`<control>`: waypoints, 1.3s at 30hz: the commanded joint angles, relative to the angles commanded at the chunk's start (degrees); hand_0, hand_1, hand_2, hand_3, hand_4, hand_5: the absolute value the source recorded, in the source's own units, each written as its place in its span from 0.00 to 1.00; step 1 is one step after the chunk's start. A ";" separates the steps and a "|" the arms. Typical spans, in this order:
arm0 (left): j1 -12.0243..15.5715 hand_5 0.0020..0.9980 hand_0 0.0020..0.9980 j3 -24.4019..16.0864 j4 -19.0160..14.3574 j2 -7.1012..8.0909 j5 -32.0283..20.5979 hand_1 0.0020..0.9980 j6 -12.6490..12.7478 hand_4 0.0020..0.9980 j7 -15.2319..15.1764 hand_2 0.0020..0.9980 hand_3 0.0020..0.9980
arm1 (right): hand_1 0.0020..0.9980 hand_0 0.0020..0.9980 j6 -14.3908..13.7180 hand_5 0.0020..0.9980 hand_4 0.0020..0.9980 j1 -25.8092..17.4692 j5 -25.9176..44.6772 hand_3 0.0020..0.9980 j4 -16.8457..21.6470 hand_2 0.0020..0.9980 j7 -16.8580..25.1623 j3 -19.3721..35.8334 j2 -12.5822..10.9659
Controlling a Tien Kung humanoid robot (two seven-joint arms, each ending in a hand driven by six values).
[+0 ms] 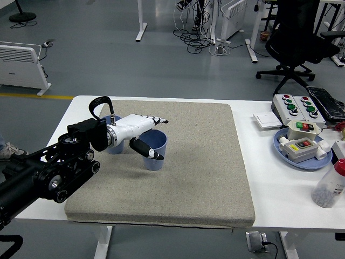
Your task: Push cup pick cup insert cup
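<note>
A mat (183, 162) lies on the table (280, 199); one cup (154, 149) stands on the mat's left part; a second cup (114, 147) stands just left of it, behind the left hand (137, 135); a tray (302, 159) sits right of the mat.

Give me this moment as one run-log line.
left hand: open over front cup, thumb at its side | rear cup: behind arm, on mat | right hand: not in view

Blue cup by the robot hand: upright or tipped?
Upright: the cup stands on the mat, open rim up.
</note>
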 joint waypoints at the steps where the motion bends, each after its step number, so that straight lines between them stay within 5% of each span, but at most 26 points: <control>1: -0.06 0.58 0.68 0.23 0.31 -0.05 0.21 0.85 0.14 0.98 -0.21 0.96 1.00 | 0.61 0.71 0.00 0.54 0.20 0.01 -0.03 0.62 0.00 0.69 0.01 0.00 0.00; 2: -0.09 0.58 0.68 0.34 0.50 -0.08 0.44 0.85 0.25 0.98 -0.37 0.96 1.00 | 0.61 0.71 0.00 0.54 0.20 0.01 0.00 0.62 0.00 0.69 0.01 -0.02 0.00; 3: -0.15 0.42 0.47 0.55 0.92 -0.13 1.06 0.69 0.57 0.87 -0.80 0.83 0.96 | 0.61 0.71 -0.01 0.54 0.20 0.03 0.09 0.62 0.00 0.69 0.04 -0.07 0.00; 8: -0.26 0.42 0.47 0.97 1.48 -0.18 2.47 0.69 1.76 0.87 -1.42 0.83 0.96 | 0.61 0.71 -0.06 0.54 0.20 0.03 0.22 0.62 0.01 0.69 0.10 -0.14 -0.02; 9: -0.19 0.35 0.40 1.03 1.39 -0.18 2.31 0.62 2.14 0.81 -1.48 0.71 0.88 | 0.61 0.71 -0.06 0.54 0.20 0.03 0.13 0.62 0.00 0.69 0.08 -0.10 -0.02; 14: 0.21 0.35 0.40 1.04 1.96 -0.43 2.34 0.62 2.54 0.81 -1.50 0.71 0.88 | 0.61 0.71 -0.05 0.54 0.20 0.05 -0.06 0.62 0.00 0.69 0.01 0.01 0.01; 15: 0.30 0.32 0.35 1.12 2.17 -0.44 2.19 0.54 2.58 0.75 -1.56 0.58 0.69 | 0.61 0.71 -0.05 0.54 0.20 0.05 -0.07 0.62 -0.01 0.69 0.00 0.03 0.01; 20: 0.68 0.32 0.35 1.00 2.15 -0.35 2.04 0.54 3.14 0.75 -1.80 0.58 0.69 | 0.61 0.71 -0.08 0.54 0.20 0.03 -0.07 0.62 -0.01 0.69 0.01 0.08 0.05; 21: 0.72 0.21 0.35 0.96 2.08 -0.33 2.10 0.49 3.23 0.61 -1.83 0.49 0.54 | 0.61 0.71 -0.08 0.54 0.20 0.03 -0.06 0.62 -0.02 0.69 0.01 0.08 0.05; 26: 1.51 0.21 0.35 -0.20 1.00 -0.33 5.20 0.49 4.96 0.61 -2.35 0.49 0.54 | 0.61 0.71 -0.10 0.54 0.20 0.03 0.09 0.62 -0.02 0.69 0.04 0.03 0.07; 27: 1.65 0.11 0.37 -0.48 0.60 -0.31 5.65 0.48 4.93 0.49 -2.32 0.46 0.49 | 0.61 0.71 -0.09 0.54 0.20 0.03 0.09 0.62 -0.02 0.69 0.03 0.03 0.08; 29: 1.83 0.11 0.37 -0.87 -0.01 -0.27 6.28 0.48 4.83 0.49 -2.24 0.46 0.49 | 0.61 0.71 -0.08 0.54 0.20 0.05 0.08 0.62 -0.02 0.69 0.02 0.02 0.08; 39: 3.13 0.08 0.38 -8.02 -14.33 2.00 6.91 0.45 -2.57 0.50 2.72 0.44 0.48 | 0.61 0.71 -0.07 0.54 0.20 0.00 0.68 0.62 -0.04 0.69 0.12 -0.32 0.08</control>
